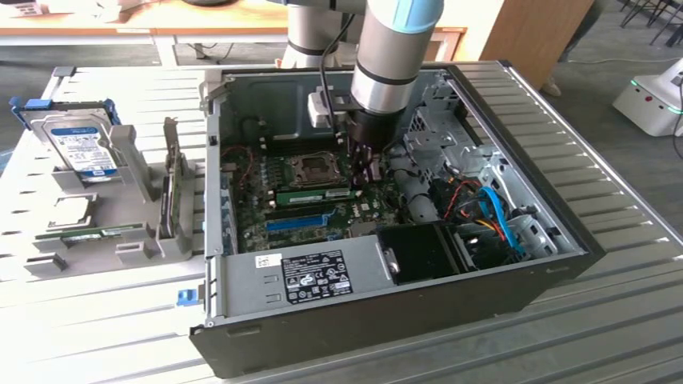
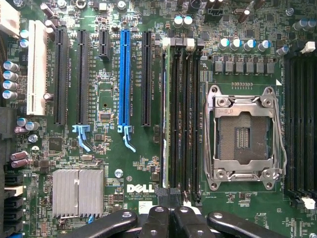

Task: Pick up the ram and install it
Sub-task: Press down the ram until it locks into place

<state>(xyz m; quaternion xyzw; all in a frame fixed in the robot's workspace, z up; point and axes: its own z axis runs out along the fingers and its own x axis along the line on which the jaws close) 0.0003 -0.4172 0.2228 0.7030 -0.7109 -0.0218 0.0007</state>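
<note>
Plainly, "DELL" reads white on the motherboard (image 2: 138, 163) above the closed, empty pincer (image 2: 168, 214), ram (image 2: 165, 119) seated.

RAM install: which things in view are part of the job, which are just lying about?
Job: ram, standing in the memory slots; gripper, jaws shut, near its end; motherboard.
Lying about: hard drive; blue expansion slot; empty CPU socket; heatsink.

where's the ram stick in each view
Exterior view: the ram stick stands in a slot on the board, beside the empty processor socket, just below it.
Wrist view: the ram stick runs lengthwise in the leftmost memory slot.
Shared landmark: the blue slot.
</note>
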